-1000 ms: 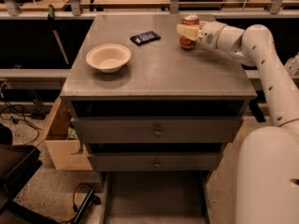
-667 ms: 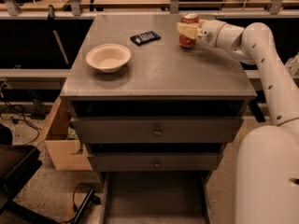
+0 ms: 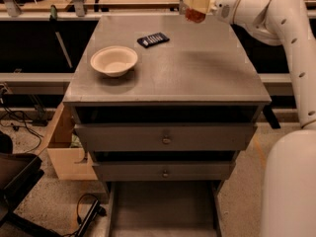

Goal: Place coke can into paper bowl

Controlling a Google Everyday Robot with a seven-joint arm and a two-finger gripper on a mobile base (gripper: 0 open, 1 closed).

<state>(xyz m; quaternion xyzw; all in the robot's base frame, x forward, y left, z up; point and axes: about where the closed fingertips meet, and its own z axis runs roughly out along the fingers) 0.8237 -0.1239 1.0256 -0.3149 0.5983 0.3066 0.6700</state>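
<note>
Camera view: gripper (image 3: 196,3) has its fingers clamped round the can (image 3: 195,16), holding it well apart from the bowl (image 3: 114,60), far behind and to its right, lifted clear of the top. Bowl sits upright on the cabinet (image 3: 197,78) top with nothing inside, and a remote (image 3: 153,39) lies just behind and right of the bowl.

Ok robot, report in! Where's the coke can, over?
Gripper shut on coke can, far right of table. Paper bowl empty, left side. Dark flat object lies between them.
</note>
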